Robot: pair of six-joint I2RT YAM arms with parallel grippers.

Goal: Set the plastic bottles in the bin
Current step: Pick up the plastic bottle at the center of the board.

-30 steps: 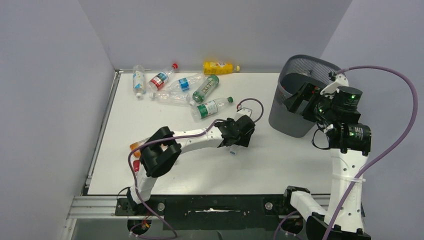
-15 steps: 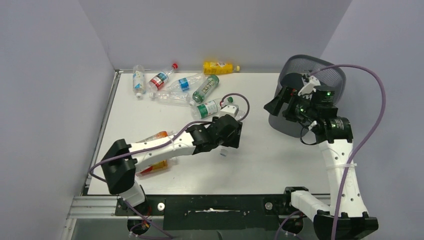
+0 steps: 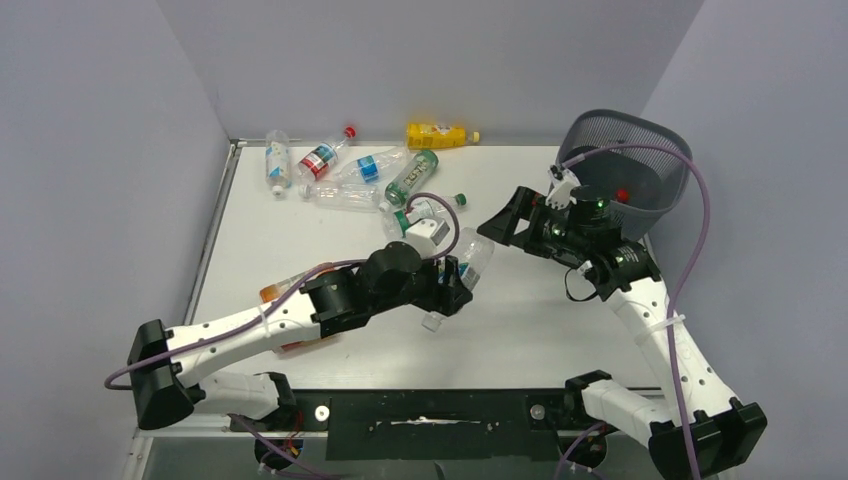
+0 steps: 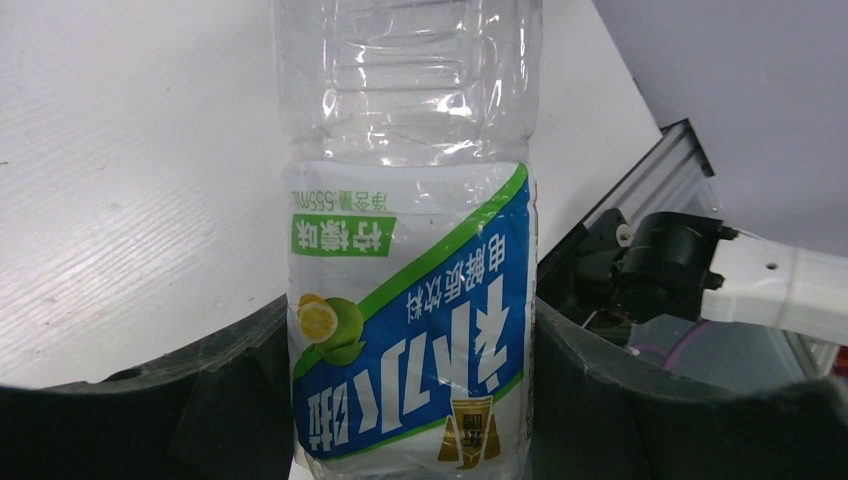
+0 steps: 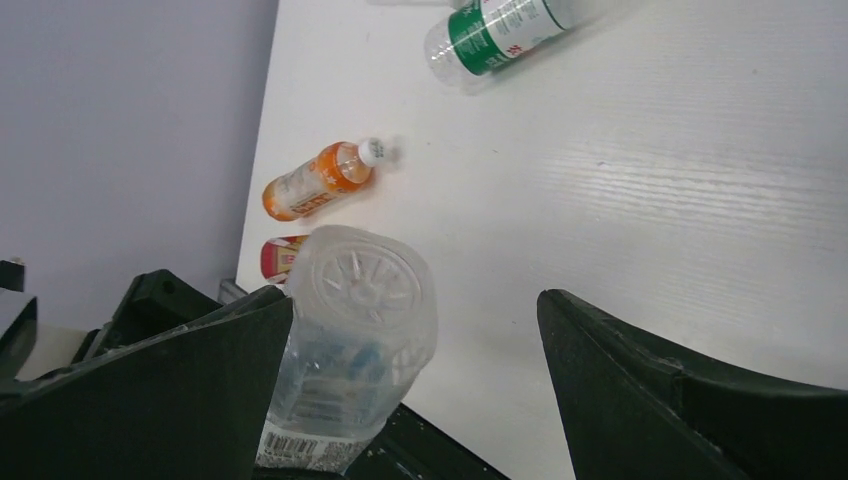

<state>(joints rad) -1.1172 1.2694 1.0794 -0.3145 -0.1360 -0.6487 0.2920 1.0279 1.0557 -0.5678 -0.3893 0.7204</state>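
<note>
My left gripper [image 3: 452, 278] is shut on a clear plastic bottle [image 3: 473, 254] with a blue and green label [image 4: 410, 340], held above the table's middle. Its ribbed base [image 5: 365, 290] points at my right gripper [image 3: 503, 226], which is open. The base lies just beyond the tips of the right jaws, nearer the left finger [image 5: 200, 380]. The bin [image 3: 640, 140], dark grey mesh, stands at the back right behind the right arm, with something red [image 3: 622, 195] inside. Several more bottles [image 3: 345, 170] lie at the table's back left, with a yellow one [image 3: 437, 135] by the wall.
A green-labelled bottle [image 3: 425, 212] lies just behind the left wrist. An orange bottle [image 5: 320, 180] and a red-labelled one [image 5: 280, 255] lie near the table's left front, partly under the left arm [image 3: 270, 320]. Purple cables [image 3: 690, 260] loop off both arms.
The left arm has lifted the bottle higher above the table. The right gripper has swung left from over the bin, down to the bottle's base.
</note>
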